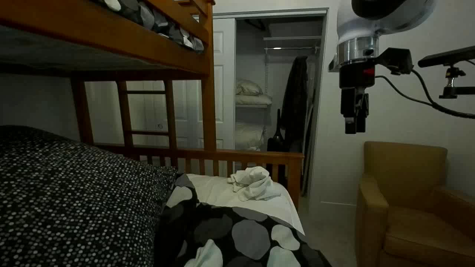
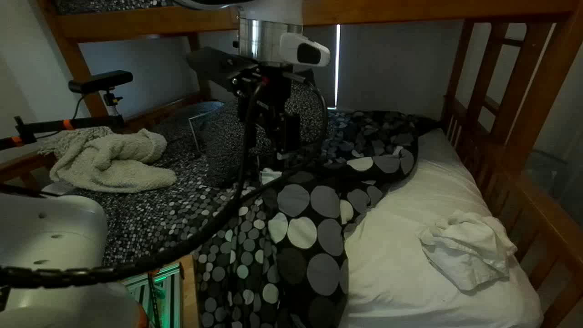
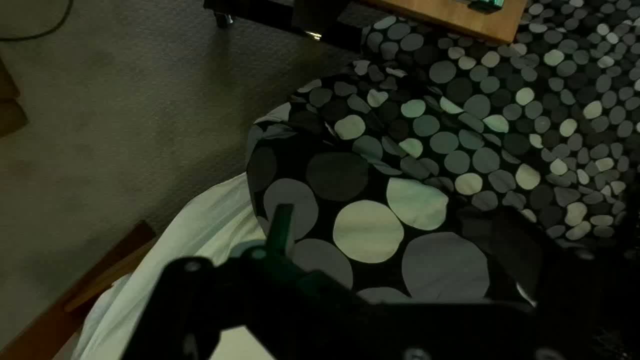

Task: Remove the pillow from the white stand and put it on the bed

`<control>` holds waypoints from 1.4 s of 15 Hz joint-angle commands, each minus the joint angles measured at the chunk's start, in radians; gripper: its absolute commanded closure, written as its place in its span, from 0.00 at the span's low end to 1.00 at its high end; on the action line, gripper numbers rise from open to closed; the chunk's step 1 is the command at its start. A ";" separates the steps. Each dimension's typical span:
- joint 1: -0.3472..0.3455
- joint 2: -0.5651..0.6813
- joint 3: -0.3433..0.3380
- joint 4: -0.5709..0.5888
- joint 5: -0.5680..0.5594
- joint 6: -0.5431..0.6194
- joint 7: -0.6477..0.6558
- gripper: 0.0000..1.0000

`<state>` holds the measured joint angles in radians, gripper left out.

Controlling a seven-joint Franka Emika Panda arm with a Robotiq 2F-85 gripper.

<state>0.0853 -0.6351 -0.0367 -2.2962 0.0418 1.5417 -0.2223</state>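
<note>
The large black pillow with tiny white speckles (image 1: 74, 200) fills the lower left of an exterior view. It also shows behind my gripper in an exterior view (image 2: 223, 146). Thin pale bars of the white stand (image 2: 195, 132) show beside it; the rest of the stand is hidden. The brown wooden bunk bed (image 1: 256, 155) has black bedding with large grey and white dots (image 2: 314, 228). My gripper (image 1: 355, 129) hangs in the air, fingers down, above the bed (image 2: 280, 148). In the wrist view its fingers (image 3: 392, 212) are wide apart with nothing between them; dotted bedding lies below.
A crumpled white cloth (image 1: 256, 183) lies on the bed's white sheet. A beige fleece blanket (image 2: 109, 159) lies beside the pillow. The upper bunk's beam (image 2: 387, 13) runs overhead. A camera on an arm (image 2: 100, 82) and a tan armchair (image 1: 404, 211) stand nearby.
</note>
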 commanded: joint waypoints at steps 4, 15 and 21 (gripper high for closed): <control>-0.005 0.001 0.003 0.004 0.002 -0.003 -0.002 0.00; 0.015 0.201 0.070 0.042 -0.023 0.249 0.034 0.00; 0.106 0.528 0.215 0.178 -0.106 0.510 -0.036 0.00</control>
<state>0.1449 -0.2755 0.1343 -2.2309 -0.0326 2.0239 -0.2226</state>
